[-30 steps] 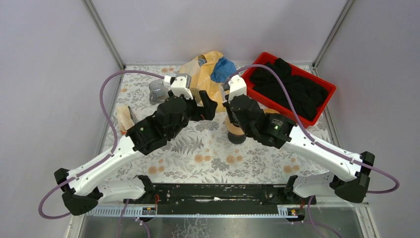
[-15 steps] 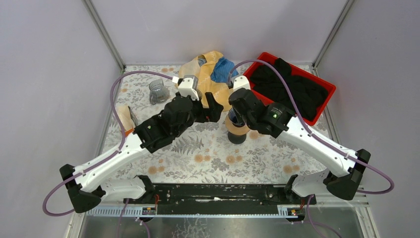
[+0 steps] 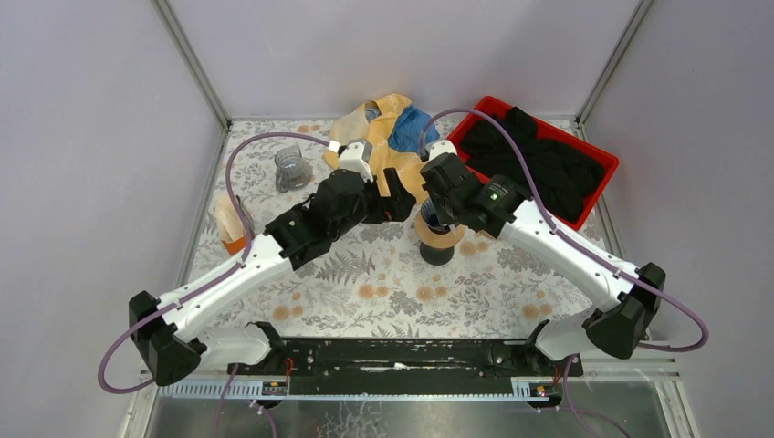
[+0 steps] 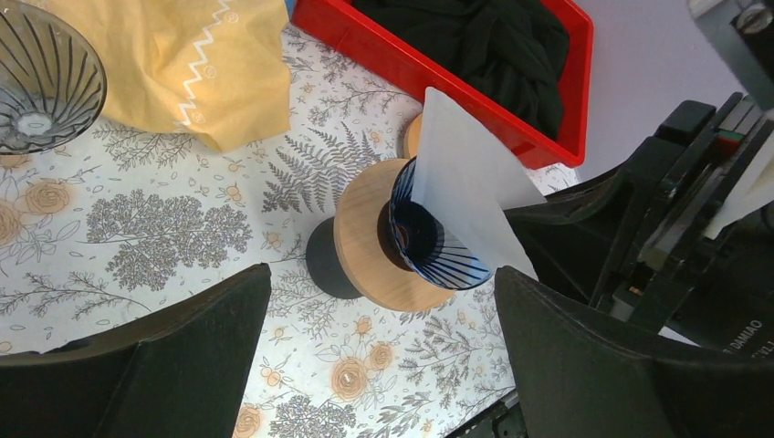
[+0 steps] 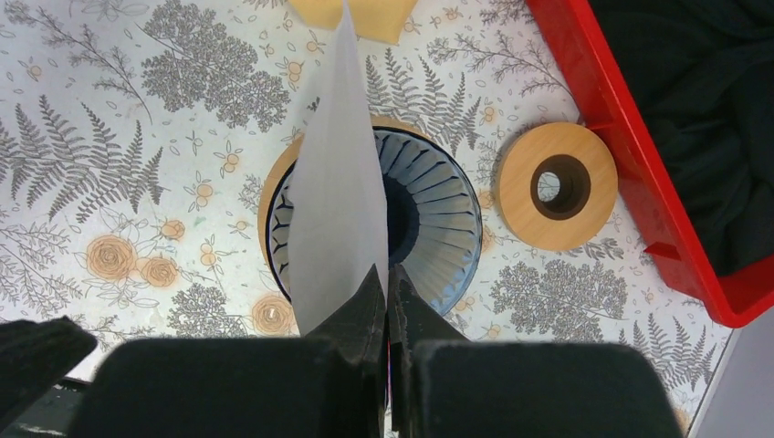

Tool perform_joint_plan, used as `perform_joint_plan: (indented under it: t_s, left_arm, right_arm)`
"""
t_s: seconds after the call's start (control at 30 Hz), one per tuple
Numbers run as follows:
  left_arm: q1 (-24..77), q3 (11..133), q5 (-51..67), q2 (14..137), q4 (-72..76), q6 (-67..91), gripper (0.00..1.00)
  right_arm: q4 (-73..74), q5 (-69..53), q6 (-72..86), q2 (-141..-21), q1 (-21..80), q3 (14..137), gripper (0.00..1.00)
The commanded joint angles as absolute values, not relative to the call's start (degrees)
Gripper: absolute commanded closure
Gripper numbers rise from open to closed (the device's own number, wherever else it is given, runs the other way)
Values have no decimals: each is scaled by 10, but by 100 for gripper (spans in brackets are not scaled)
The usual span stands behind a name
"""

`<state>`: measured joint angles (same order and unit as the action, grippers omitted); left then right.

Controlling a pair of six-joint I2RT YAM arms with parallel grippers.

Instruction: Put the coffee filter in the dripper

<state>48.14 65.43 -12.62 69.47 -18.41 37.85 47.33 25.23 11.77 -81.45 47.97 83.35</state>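
The white paper filter [image 5: 338,182] is being pinched by its lower edge in the jaws of the right arm [image 3: 557,246], and those jaws are being pressed shut tight on the paper. The filter is being held flat and unopened, edge-on to the wrist camera, right over the mouth of the blue ribbed dripper [image 5: 438,219]. Its lower corner is being shown against the inside of the cone in the left wrist view, but whether paper is touching glass cannot be told. The dripper is being carried on a round wooden collar [image 4: 365,246] atop a dark base [image 4: 324,265], upright near the middle of the flowered counter [image 3: 383,283].

Over on the other side, the jaws of the left arm [image 3: 246,269] are being held wide open with nothing gripped, just beside the dripper. Dripper and filter are being framed between the two black fingers [image 4: 196,356] in that wrist view.

A loose wooden ring [image 5: 557,185] is being seen lying flat on the counter, between the dripper and the red bin [image 5: 639,137]. A black cloth [image 3: 538,160] is being seen heaped inside that bin. A crumpled yellow cloth [image 4: 183,64] and a blue cloth [image 3: 413,128] are being shown at the far side, with a clear second dripper [image 4: 36,82] standing apart to the left.
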Motion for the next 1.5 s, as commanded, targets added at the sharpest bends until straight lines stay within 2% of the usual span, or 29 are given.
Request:
perform_joint_plan:
  t_s: [0.0,0.67,1.47]
  left_arm:
    - [473,653,-97,706,-130,395,0]
    - [470,660,-51,759,-99,416,0]
    - [470,702,-77,829,-144,395,0]
  right_arm:
    - [470,215,112,-829,470,848,100]
    - [455,188,118,-818,453,820,98]
    - [438,171,125,-794,447,803,97]
